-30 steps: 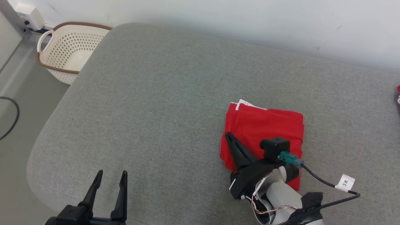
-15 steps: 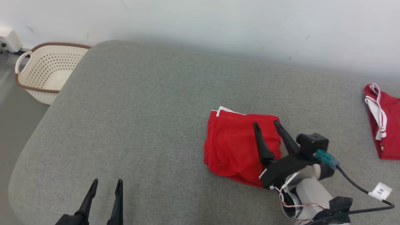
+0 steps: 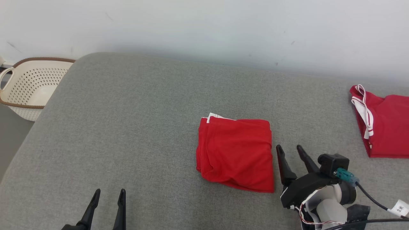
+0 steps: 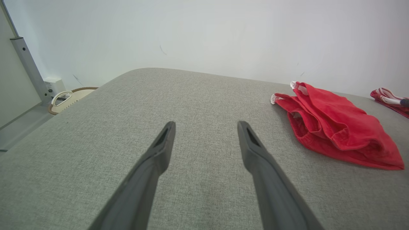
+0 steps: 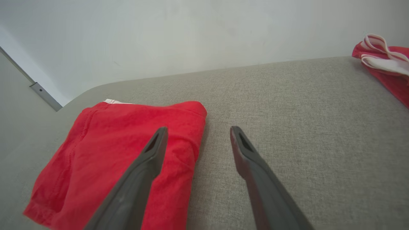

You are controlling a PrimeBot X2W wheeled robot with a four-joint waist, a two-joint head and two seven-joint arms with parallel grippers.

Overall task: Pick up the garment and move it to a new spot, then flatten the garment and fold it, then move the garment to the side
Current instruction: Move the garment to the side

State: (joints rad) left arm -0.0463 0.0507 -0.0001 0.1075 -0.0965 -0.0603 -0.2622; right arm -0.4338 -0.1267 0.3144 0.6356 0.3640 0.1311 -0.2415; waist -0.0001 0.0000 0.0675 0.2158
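Since left tool and right tool both gape empty, folded red garment lies free on grey pad, just left of right tool. Likely light, soft, limp: pinch all layers at 1 edge.

Soft red cloth garment, grey woven cushion — matt

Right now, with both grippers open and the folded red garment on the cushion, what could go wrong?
The right gripper hangs open at the right edge of the folded garment; a sideways sweep could snag and unfold it. The fold's near edge looks bunched, so sliding it might undo it. A second red garment lies rightward; they could mix.
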